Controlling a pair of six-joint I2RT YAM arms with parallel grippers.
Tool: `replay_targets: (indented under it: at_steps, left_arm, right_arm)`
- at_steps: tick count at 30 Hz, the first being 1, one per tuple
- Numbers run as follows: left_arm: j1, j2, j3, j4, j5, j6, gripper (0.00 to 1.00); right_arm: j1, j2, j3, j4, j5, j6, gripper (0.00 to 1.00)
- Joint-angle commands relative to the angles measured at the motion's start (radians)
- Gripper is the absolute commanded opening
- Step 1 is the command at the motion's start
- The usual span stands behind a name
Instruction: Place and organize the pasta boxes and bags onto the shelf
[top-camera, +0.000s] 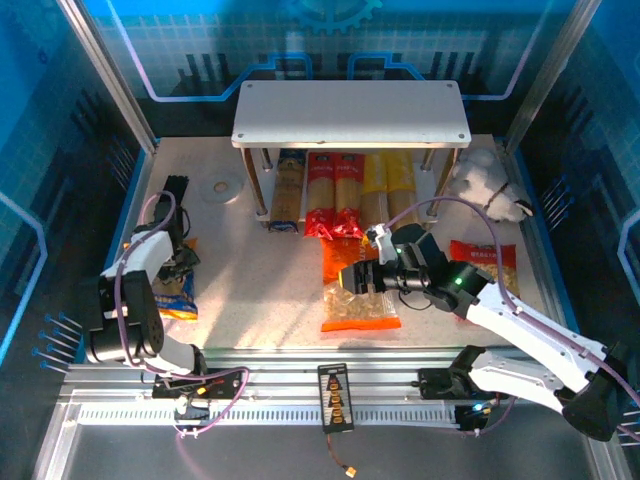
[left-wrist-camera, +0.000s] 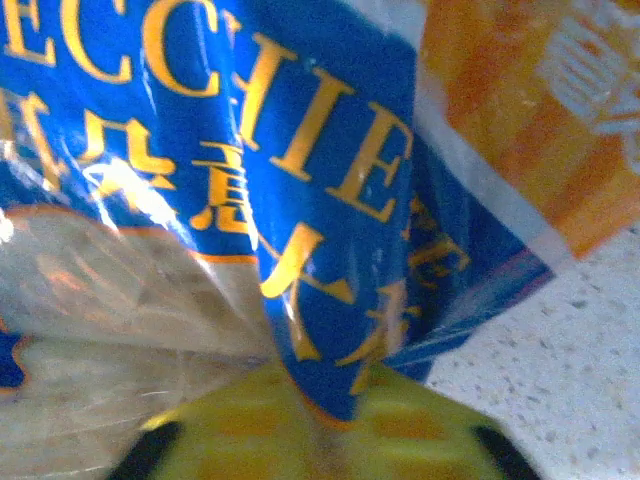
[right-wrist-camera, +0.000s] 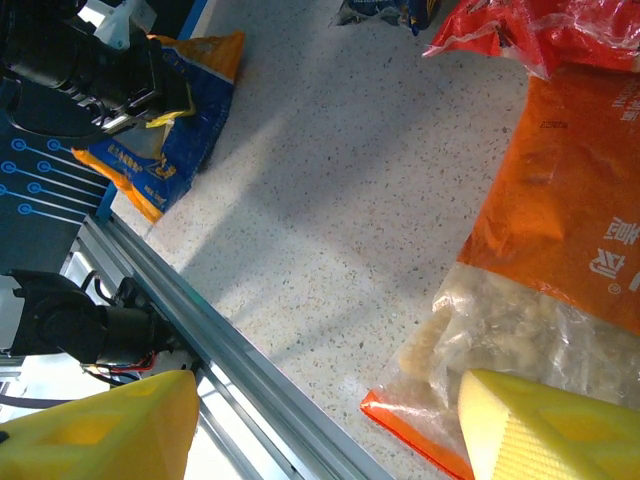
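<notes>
Speckled table, left hand clamped on blue "ECCHIE" bag, right hand apart

The top board of the shelf hides the far ends of the five pasta boxes beneath it, and their print is too small to read from above. The left gripper covers the far part of the blue-orange bag. Close up, that bag is blurred, its lettering is cut by the top and left edges, and the yellow fingers run off the bottom. The right gripper covers the middle of the orange bag, whose right side the right wrist view cuts off. The right arm hides the near part of the red bag.
</notes>
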Motion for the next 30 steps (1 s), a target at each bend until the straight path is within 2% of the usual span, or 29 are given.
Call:
replay_targets:
  at_steps: [1, 15, 19, 24, 30]
  left_arm:
    - [-0.012, 0.0, -0.057, 0.045, 0.208, -0.003, 0.0]
    - [-0.317, -0.238, -0.05, 0.052, 0.261, -0.191, 0.03]
    - [-0.429, -0.29, -0.063, 0.053, 0.225, -0.251, 0.05]
    - [-0.519, -0.304, -0.116, 0.108, 0.203, -0.323, 0.05]
    - [-0.606, -0.233, -0.155, 0.218, 0.154, -0.397, 0.04]
  right_arm:
    - [-0.011, -0.012, -0.015, 0.005, -0.01, 0.002, 0.7]
    - [-0.011, 0.01, -0.021, 0.026, -0.021, 0.009, 0.7]
    - [-0.011, 0.018, -0.023, 0.036, -0.027, 0.01, 0.7]
    - [-0.011, 0.031, -0.024, 0.05, -0.036, 0.012, 0.7]
    - [-0.011, 0.041, -0.024, 0.045, -0.029, 0.006, 0.7]
